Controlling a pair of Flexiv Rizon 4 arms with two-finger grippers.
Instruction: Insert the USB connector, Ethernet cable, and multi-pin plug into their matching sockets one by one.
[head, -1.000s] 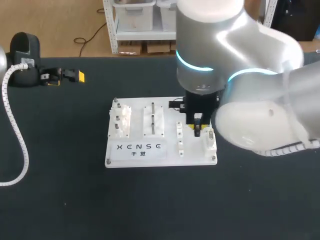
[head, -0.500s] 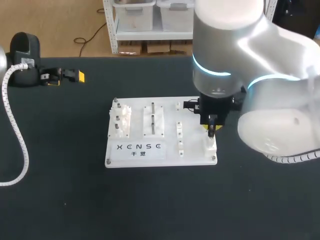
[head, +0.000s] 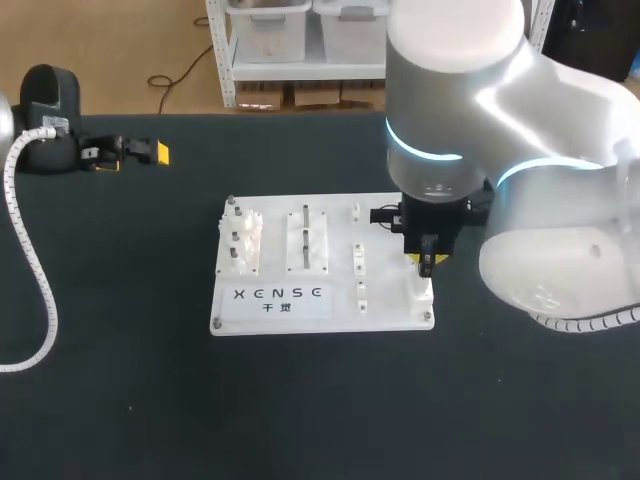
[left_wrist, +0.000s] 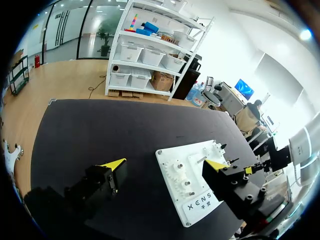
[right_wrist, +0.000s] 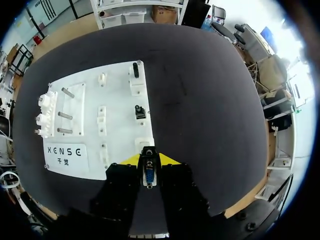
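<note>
Looked down on a broad black desk (head: 120, 400). Found the big silver right arm (head: 520, 200), entering from the right side, poised above a white socket board (head: 270, 300) that lay flat near the desk's middle. Noted white fixtures and upright pegs across the board's left and middle parts.

Placed the left end effector (head: 128, 152) at the desk's far left, well apart from the board. Showed its yellow-tipped fingers (left_wrist: 112, 164) spread wide, with nothing between them.

Placed the right end effector (head: 426, 262) pointing straight down over the board's near right corner, just above a white socket block (head: 418, 290). Showed it narrow, clamped from both sides on a small dark connector (right_wrist: 148, 172) with a blue insert, held upright between the yellow tips. Could not tell whether the connector touched the block beneath it.

Noted a small black socket (right_wrist: 139, 111) on the board, ahead of the right end effector and beyond the white block.
</note>
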